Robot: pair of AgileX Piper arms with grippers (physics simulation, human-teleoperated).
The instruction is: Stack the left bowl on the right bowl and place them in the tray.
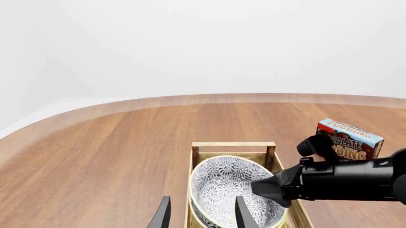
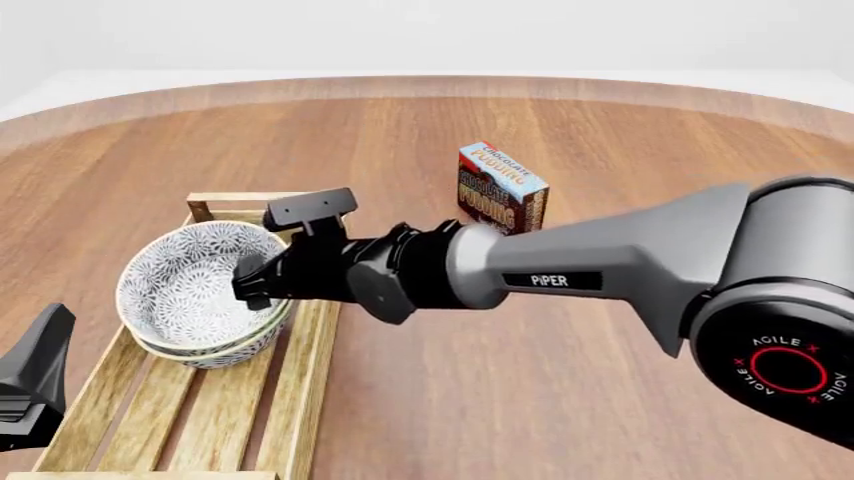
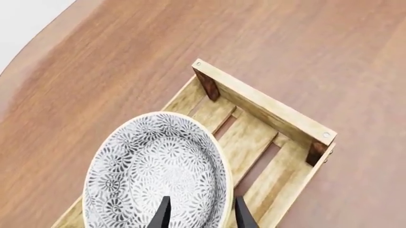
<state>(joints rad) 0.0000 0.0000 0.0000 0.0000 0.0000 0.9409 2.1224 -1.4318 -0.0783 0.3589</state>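
The left claw [image 2: 30,385] sits low at the front view's near left edge, beside the tray [image 2: 310,352]; its fingers are spread with nothing between them. The two patterned bowls [image 2: 187,285], nested one inside the other, rest on the slats toward the far end of the long wooden tray. The right claw [image 2: 254,282] reaches across from the right, its parted fingers straddling the stack's rim without clearly gripping it. A pudding box [image 2: 501,187] stands on the wooden surface [image 2: 601,400] beyond.
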